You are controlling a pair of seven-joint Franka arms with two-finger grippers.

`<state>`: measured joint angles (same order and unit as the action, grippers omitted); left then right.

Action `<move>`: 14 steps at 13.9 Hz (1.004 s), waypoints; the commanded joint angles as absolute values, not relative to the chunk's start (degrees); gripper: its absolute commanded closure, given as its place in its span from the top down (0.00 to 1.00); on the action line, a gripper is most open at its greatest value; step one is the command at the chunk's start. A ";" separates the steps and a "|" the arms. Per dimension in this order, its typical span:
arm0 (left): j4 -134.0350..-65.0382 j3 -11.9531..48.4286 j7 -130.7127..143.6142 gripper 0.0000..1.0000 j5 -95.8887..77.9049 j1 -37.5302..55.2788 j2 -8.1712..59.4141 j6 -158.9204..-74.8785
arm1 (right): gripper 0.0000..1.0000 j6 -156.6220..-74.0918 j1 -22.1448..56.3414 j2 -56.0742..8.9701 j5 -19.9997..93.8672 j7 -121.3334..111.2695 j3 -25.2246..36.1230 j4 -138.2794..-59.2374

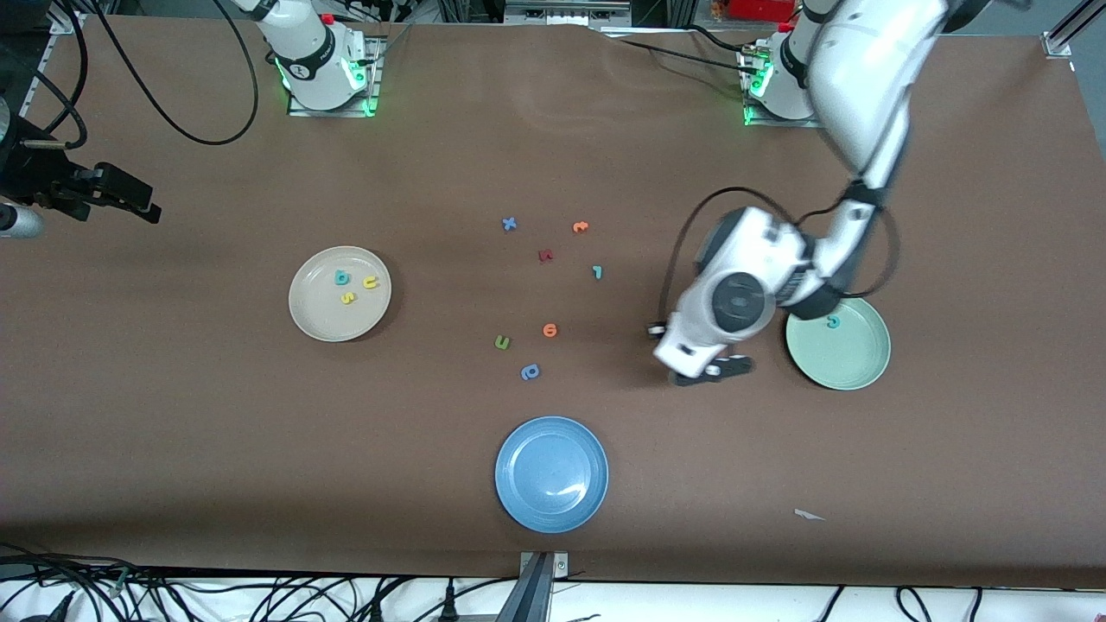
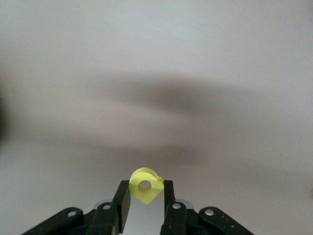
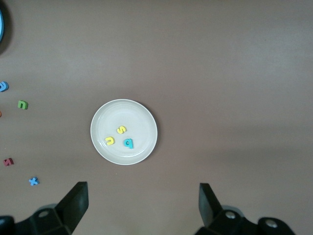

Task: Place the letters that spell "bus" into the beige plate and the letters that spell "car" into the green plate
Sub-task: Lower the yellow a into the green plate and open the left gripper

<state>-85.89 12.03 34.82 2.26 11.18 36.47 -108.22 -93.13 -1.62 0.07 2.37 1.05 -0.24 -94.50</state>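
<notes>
My left gripper (image 1: pixel 724 369) is shut on the yellow a (image 2: pixel 149 195) well above the table, beside the green plate (image 1: pixel 855 363). The teal c (image 1: pixel 833 322) lies in that plate. The teal r (image 1: pixel 596 272) lies on the table near the middle. The beige plate (image 1: pixel 315 315) toward the right arm's end holds the teal b (image 1: pixel 342 277), yellow u (image 1: pixel 371 282) and yellow s (image 1: pixel 347 297). My right gripper (image 1: pixel 130 197) waits open and empty at its end of the table; its wrist view shows the beige plate (image 3: pixel 144 117) below it.
Loose letters lie mid-table: a blue x (image 1: pixel 510 224), an orange t (image 1: pixel 580 227), a red letter (image 1: pixel 545 256), an orange round one (image 1: pixel 549 329), a green u-shape (image 1: pixel 502 343) and a blue round one (image 1: pixel 530 372). A blue plate (image 1: pixel 551 510) sits nearest the front camera.
</notes>
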 commanded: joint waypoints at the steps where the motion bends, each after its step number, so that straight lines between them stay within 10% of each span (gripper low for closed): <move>1: -88.15 12.75 22.02 0.12 1.84 1.61 34.10 -101.97 | 1.00 -92.72 -1.76 1.05 2.02 0.35 -0.44 -95.01; 7: -89.38 12.57 14.41 0.15 13.00 -6.33 38.75 -101.95 | 1.00 -92.72 -1.76 1.05 1.93 0.53 -0.44 -94.92; 9: -89.38 12.66 14.41 0.44 13.01 -6.85 38.76 -101.95 | 1.00 -92.72 -1.76 0.97 1.93 0.44 -0.44 -94.92; 11: -89.30 12.66 14.07 1.00 12.66 -7.03 38.67 -101.95 | 1.00 -92.72 -1.76 1.05 1.93 0.53 -0.44 -94.92; 14: -88.51 13.18 14.06 1.00 11.96 -6.77 36.58 -101.78 | 1.00 -92.64 -1.76 0.97 2.02 0.35 -0.44 -94.92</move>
